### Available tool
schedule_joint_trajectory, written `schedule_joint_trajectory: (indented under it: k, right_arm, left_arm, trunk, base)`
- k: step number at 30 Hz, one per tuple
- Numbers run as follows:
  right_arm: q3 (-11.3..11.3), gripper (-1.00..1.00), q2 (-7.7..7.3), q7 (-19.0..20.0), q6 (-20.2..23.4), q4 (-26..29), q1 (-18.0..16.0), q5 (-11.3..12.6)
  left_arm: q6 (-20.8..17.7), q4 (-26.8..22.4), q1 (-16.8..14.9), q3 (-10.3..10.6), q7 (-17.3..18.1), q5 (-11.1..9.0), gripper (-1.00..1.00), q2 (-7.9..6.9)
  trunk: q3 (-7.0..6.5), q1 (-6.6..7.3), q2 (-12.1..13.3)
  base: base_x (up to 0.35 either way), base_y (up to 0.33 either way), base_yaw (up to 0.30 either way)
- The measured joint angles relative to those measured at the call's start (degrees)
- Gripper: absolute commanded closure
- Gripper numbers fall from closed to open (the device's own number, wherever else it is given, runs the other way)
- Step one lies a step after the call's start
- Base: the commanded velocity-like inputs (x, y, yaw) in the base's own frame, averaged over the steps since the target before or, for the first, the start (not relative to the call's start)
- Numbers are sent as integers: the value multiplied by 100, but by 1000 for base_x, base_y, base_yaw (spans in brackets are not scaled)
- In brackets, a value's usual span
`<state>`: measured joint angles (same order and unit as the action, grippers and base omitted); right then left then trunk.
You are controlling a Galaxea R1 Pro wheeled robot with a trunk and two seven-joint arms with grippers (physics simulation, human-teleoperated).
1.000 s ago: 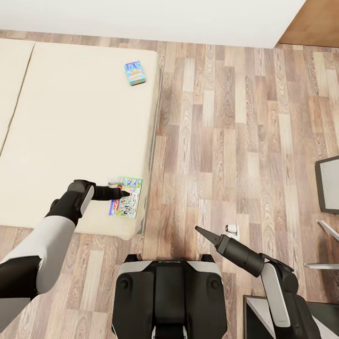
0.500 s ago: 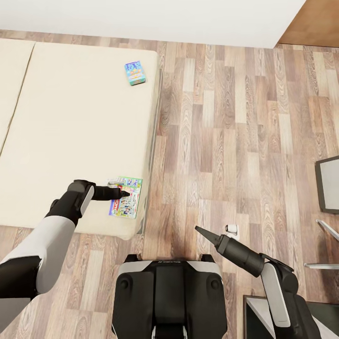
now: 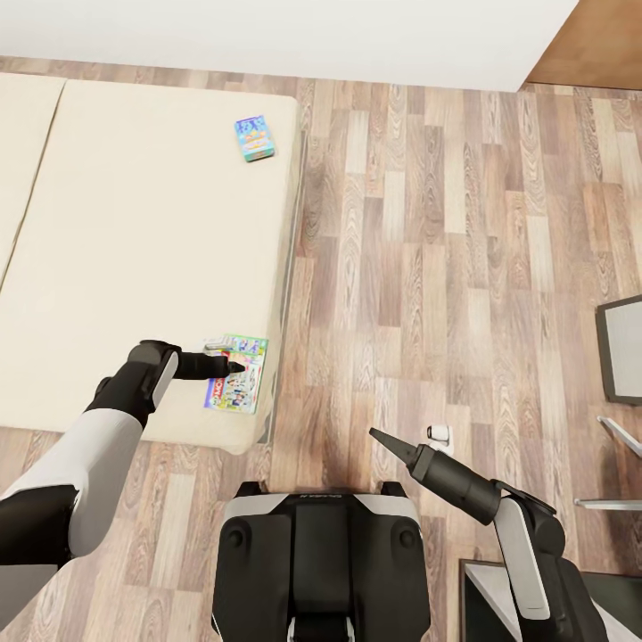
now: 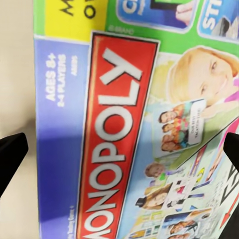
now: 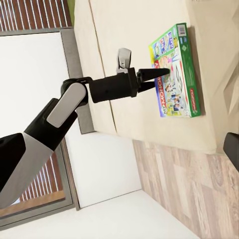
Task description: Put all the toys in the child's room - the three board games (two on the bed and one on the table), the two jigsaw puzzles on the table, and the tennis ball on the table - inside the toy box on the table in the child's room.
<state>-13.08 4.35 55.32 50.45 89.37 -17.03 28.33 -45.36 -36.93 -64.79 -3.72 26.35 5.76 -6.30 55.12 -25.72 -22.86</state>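
A MONOPOLY board game (image 3: pixel 241 385) lies flat on the cream bed (image 3: pixel 134 250), close to its near corner. My left gripper (image 3: pixel 238 364) hangs just over the box's top, open, with the lid (image 4: pixel 119 139) close beneath and a dark fingertip (image 4: pixel 10 154) at each side. The right wrist view shows that gripper (image 5: pixel 163 74) poised above the green-edged box (image 5: pixel 179 74). A second, smaller board game (image 3: pixel 254 138) sits near the bed's far edge. My right gripper (image 3: pixel 376 436) is open over the floor, holding nothing.
Wood plank floor (image 3: pixel 428 250) stretches right of the bed. A small white object (image 3: pixel 438 434) lies on the floor by my right gripper. Grey furniture (image 3: pixel 622 349) stands at the right edge. A white wall (image 3: pixel 294 36) runs behind the bed.
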Motion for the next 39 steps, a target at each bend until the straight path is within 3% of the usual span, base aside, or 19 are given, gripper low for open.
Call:
schedule_joint_trajectory:
  k: [39]
  right_arm:
    - [0,-100,0,-23,0,0,0,6]
  left_arm:
    - [-3,58,1,-17,34,-120,-100,-67]
  trunk:
    - [0,-1,1]
  base:
    - [0,-1,0]
